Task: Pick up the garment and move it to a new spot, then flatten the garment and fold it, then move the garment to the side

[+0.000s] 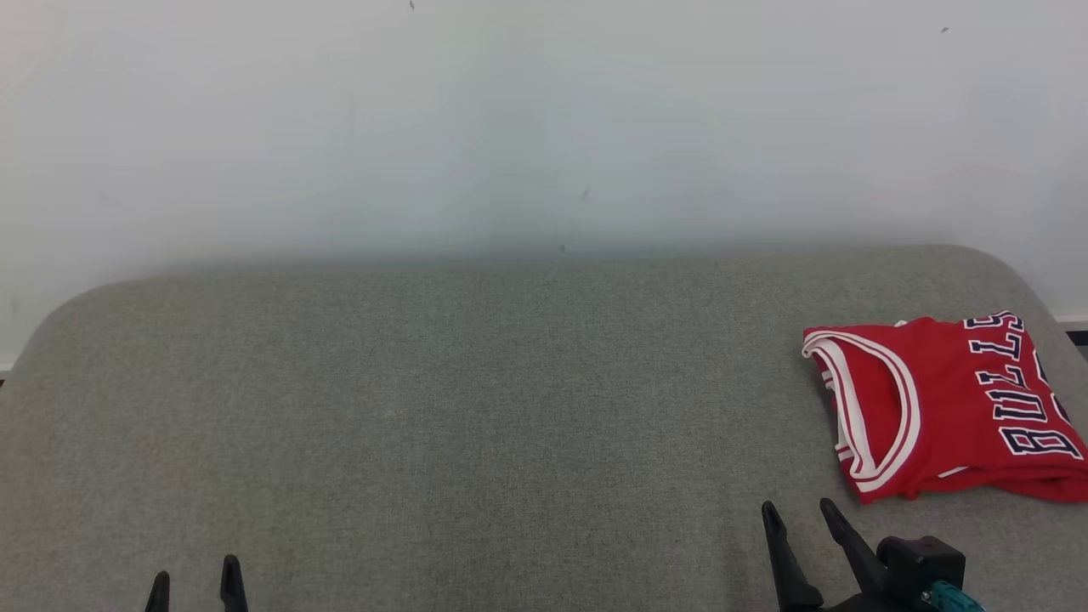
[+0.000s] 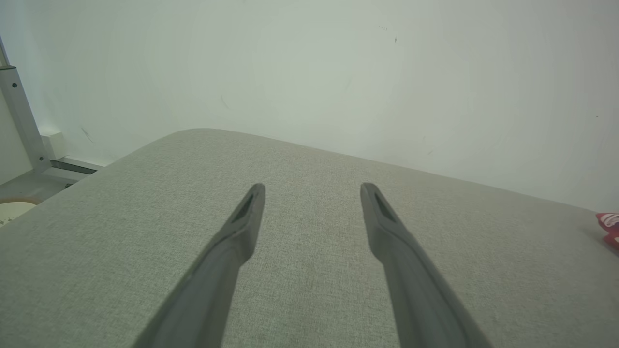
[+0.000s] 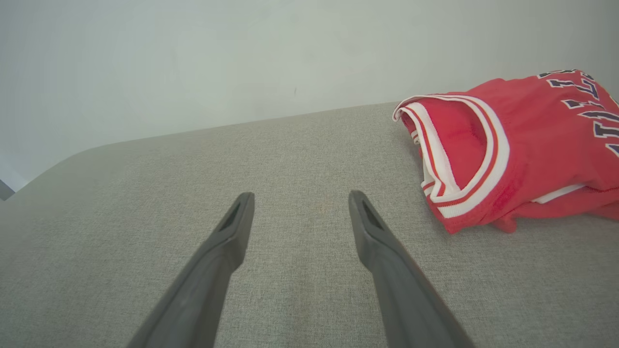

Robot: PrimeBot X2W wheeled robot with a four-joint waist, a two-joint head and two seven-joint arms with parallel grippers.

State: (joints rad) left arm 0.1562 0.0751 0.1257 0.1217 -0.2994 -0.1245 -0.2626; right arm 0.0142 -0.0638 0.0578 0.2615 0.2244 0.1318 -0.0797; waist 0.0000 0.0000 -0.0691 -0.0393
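Observation:
A red garment (image 1: pixel 952 408), a jersey with white trim and dark lettering, lies folded in a compact bundle at the right side of the grey fabric surface (image 1: pixel 476 408). It shows large at the upper right of the right wrist view (image 3: pixel 527 145), and a red sliver of it at the right edge of the left wrist view (image 2: pixel 610 227). My right gripper (image 1: pixel 799 512) is open at the lower right, just short of the garment's near left corner, with nothing between its fingers. My left gripper (image 1: pixel 195 571) is open at the lower left, far from the garment, over bare fabric.
A pale wall (image 1: pixel 544 127) rises right behind the surface's far edge. The surface has rounded far corners. In the left wrist view a metal frame post (image 2: pixel 22 116) and floor lie beyond the left edge.

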